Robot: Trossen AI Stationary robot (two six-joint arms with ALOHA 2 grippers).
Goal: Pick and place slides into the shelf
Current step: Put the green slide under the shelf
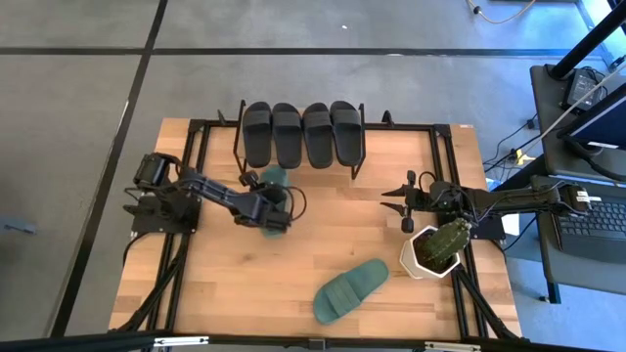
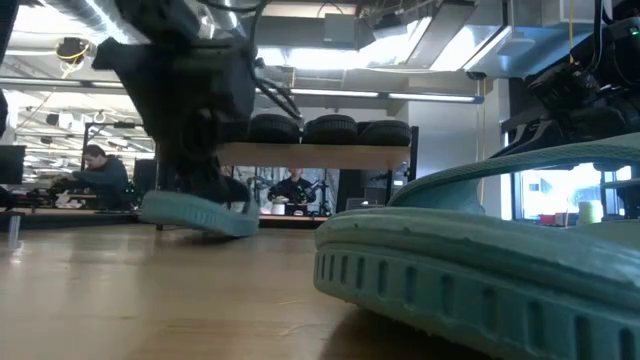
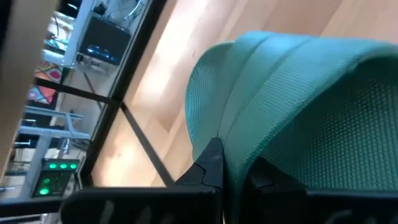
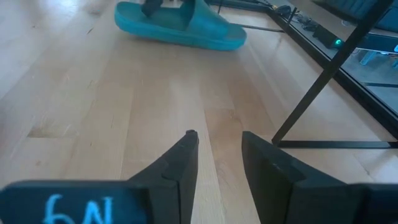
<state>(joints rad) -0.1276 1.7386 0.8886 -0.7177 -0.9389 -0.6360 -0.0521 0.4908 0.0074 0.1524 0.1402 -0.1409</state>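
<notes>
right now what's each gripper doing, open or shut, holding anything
Left gripper: shut on a teal slide, by the shelf.
Right gripper: fingers open, empty, waiting low over the table.

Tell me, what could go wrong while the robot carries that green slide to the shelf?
1. The left gripper grips the teal slide only by its strap, tilted in the low view, so it might twist or slip out.
2. Four black slides already fill the shelf top, so there seems little room to set it there.
3. The other teal slide lies near the table's front edge, and a bump could push it off.
</notes>
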